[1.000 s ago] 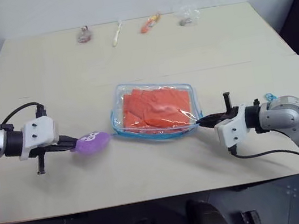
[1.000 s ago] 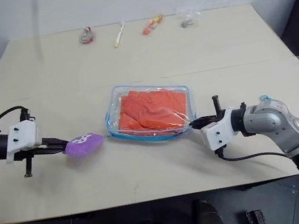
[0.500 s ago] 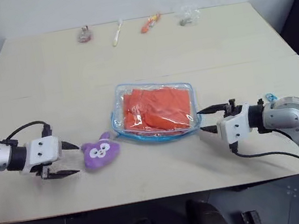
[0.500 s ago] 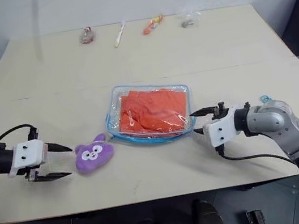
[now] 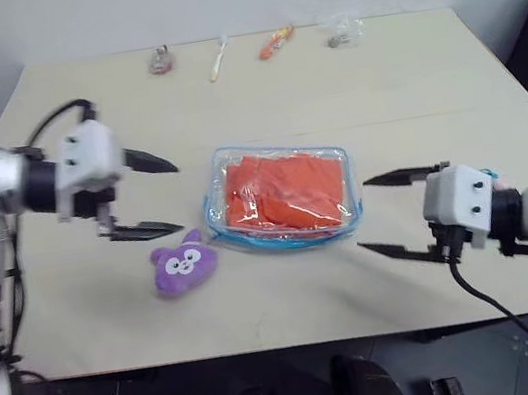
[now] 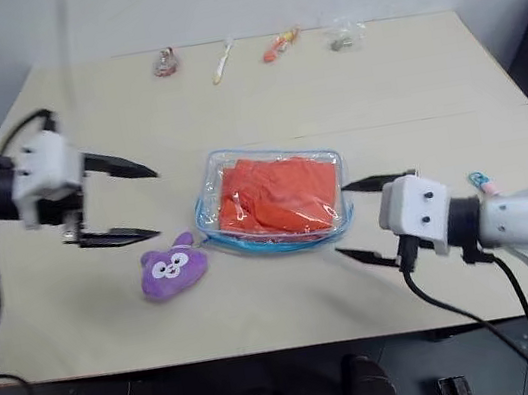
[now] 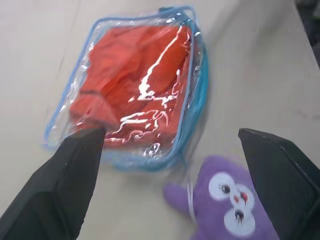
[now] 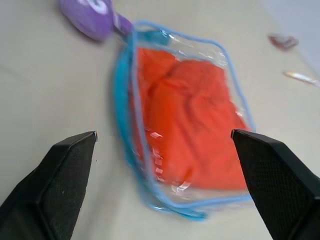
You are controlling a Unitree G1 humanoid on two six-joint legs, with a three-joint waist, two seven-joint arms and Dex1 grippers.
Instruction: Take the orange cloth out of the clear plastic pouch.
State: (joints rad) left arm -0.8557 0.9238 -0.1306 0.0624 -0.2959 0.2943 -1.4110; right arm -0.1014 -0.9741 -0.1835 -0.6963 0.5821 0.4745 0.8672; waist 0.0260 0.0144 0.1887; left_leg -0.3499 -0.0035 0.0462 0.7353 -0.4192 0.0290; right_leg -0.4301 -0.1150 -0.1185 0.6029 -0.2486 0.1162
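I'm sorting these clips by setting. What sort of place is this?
Probably a lab or test room: a plain pale table against a bare wall, with a clear plastic pouch holding an orange cloth, a purple plush toy, and small items lined up along the far edge.

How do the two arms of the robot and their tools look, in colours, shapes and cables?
Both arms are silver-grey rounded metal segments with black joint rings. Each ends in a white boxy wrist block carrying the left tool and the right tool, each with two slim black pointed fingers. A black cable loops above the left wrist; another hangs below the right one. Small blue marks show on the left arm's white cover.
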